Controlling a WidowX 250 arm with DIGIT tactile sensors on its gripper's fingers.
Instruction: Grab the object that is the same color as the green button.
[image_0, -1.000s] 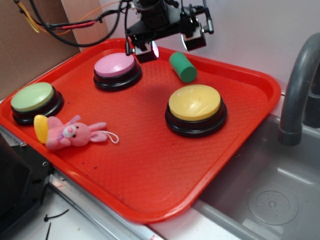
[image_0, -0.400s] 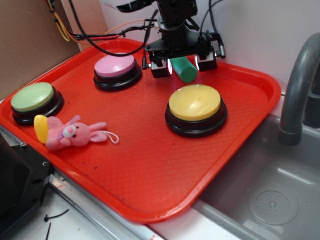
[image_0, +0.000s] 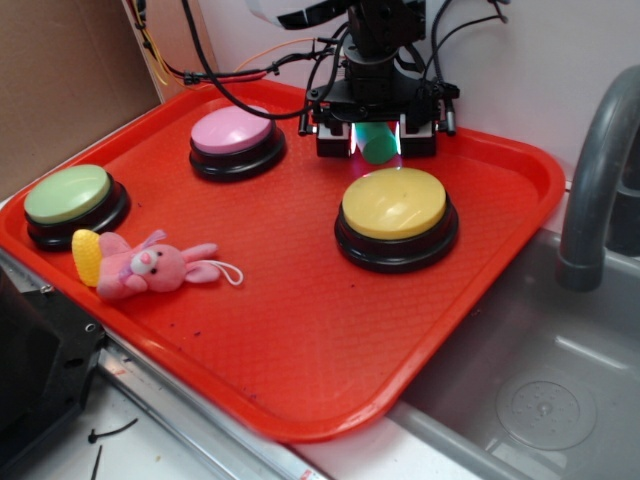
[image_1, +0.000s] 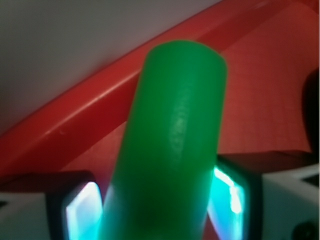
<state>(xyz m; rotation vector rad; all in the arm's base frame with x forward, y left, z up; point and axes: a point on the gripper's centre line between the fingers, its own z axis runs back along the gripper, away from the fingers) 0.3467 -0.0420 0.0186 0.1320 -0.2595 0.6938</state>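
At 12 o'clock on the red tray (image_0: 300, 400), the gripper (image_0: 376, 143) straddles the green cylinder (image_1: 170, 145), its 2 fingers (image_1: 80, 212) closed on either side. Approach looks done; only lifting remains. The green button (image_0: 68, 195) sits at 9 o'clock.

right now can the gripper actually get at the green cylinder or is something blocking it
Probably yes. The gripper is already down over the green cylinder, with a finger pad on either side of it. Nothing lies between them; the yellow button sits clear in front.
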